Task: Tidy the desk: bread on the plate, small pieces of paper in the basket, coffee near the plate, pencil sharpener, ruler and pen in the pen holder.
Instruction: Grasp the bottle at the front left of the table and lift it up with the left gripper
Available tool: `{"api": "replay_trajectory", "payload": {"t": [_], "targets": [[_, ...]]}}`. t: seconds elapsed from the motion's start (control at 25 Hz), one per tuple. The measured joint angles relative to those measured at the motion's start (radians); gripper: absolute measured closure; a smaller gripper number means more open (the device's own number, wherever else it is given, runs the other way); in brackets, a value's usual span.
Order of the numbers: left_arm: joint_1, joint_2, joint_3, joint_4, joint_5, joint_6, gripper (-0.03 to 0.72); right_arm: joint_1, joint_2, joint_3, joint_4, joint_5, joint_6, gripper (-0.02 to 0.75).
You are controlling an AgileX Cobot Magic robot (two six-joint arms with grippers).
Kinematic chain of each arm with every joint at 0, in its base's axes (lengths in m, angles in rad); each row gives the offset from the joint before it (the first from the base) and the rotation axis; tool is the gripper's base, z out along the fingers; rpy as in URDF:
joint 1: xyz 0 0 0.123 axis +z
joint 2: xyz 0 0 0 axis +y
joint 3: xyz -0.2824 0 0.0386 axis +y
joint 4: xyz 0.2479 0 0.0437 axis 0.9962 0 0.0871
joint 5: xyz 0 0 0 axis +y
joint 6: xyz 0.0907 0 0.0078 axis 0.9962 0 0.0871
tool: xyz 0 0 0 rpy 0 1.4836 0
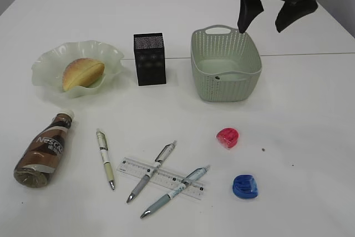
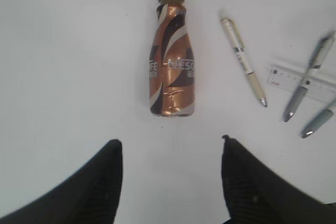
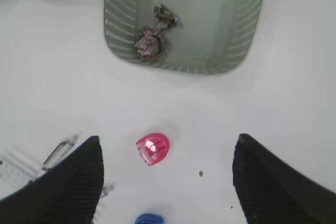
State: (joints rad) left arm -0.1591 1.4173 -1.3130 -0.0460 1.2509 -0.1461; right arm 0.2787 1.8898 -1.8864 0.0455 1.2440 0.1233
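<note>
The bread [image 1: 83,73] lies on the green plate [image 1: 47,62]. On its side at the front left rests the coffee [image 1: 44,151]; my left gripper [image 2: 170,141] hovers open and empty just short of the coffee's [image 2: 172,66] base. Three pens [image 1: 105,158] and the ruler [image 1: 161,177] lie at the front. A red pencil sharpener [image 1: 227,137] and a blue one [image 1: 246,186] sit to the right. My right gripper [image 1: 262,26] hangs open and empty in front of the basket [image 1: 224,65], which holds crumpled paper [image 3: 149,40]. The red sharpener [image 3: 153,148] shows between its fingers, far below.
The black pen holder [image 1: 149,59] stands upright between plate and basket. A pen [image 2: 243,59] lies right of the coffee bottle, apart from it. Two pens cross over the ruler [image 2: 294,80]. A thin seam runs across the desk [image 1: 310,109].
</note>
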Motion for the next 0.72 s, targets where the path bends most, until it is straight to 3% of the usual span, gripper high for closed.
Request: {"api": "replay_trajectory", "payload": {"t": [0.32, 0.72], "targets": [[0.000, 0.265, -0.014, 0.013, -0.073, 0.038, 0.246, 0.000, -0.210, 0.160, 0.012, 0.001, -0.006, 0.176], [0.000, 0.527, -0.218, 0.025, -0.093, 0.053, 0.245, 0.000, -0.299, 0.195, 0.012, 0.005, -0.008, 0.176]]}}
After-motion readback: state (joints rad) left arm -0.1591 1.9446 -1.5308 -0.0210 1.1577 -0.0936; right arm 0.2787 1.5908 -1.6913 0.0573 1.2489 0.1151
